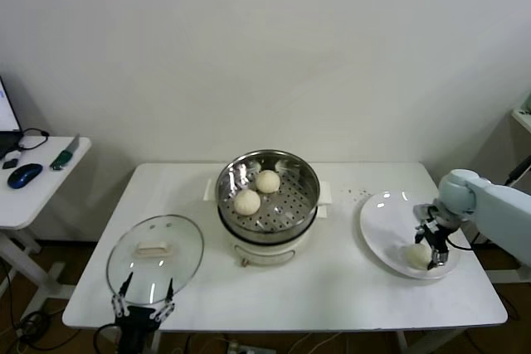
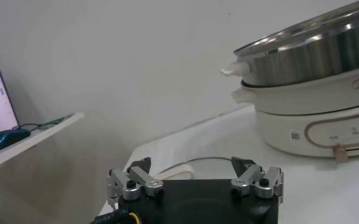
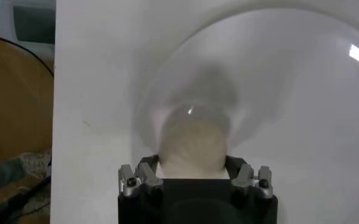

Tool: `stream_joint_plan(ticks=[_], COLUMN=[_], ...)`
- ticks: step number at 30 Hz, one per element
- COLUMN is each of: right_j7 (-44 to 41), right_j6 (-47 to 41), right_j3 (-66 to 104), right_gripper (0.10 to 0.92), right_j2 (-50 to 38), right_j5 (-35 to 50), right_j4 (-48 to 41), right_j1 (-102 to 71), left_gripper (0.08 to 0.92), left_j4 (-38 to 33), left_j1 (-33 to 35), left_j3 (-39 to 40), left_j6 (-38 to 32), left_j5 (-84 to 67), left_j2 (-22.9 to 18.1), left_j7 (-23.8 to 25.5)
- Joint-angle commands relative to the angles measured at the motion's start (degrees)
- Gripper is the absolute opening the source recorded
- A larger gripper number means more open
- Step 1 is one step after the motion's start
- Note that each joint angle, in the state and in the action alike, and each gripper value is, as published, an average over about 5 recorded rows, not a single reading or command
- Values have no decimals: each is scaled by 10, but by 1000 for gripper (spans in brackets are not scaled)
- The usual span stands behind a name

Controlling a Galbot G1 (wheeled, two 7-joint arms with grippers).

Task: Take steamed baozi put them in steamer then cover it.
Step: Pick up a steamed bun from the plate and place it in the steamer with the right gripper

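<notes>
Two steamed baozi lie in the shiny steamer on its cream pot base at mid table. Another baozi rests on the white plate at the right. My right gripper is down on the plate, its fingers still open at both sides of that baozi. The glass cover with its cream handle lies flat at the front left. Just in front of the cover, at the table's edge, hangs my left gripper, open and holding nothing.
The plate sits close to the white table's right front corner. A low side table with a blue mouse and cables stands to the left. A plain wall runs behind.
</notes>
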Motion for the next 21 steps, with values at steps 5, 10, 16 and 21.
stream_joint_plan(ticks=[5,10,16,21], right_j7=[1,-5,-24,-41], right_j6=[7,24,90,165], right_j3=[5,-17,-102,-178], right_gripper=[694,681,679,679], right_j2=[3,8,36,98], right_j5=[2,18,39,54], right_j4=[-4,4,25,28], right_j1=[5,50,184,313], left_gripper=[823,823,823,823], left_j4=[-4,-7,-11,-15], left_j1=[3,6,10,11], left_j3=[3,4,4,6], left_j6=[0,-1,-1,-1], left_j5=[3,4,4,8], left_j2=[-2,-3,-3,-7], left_j7=[0,0,0,-1])
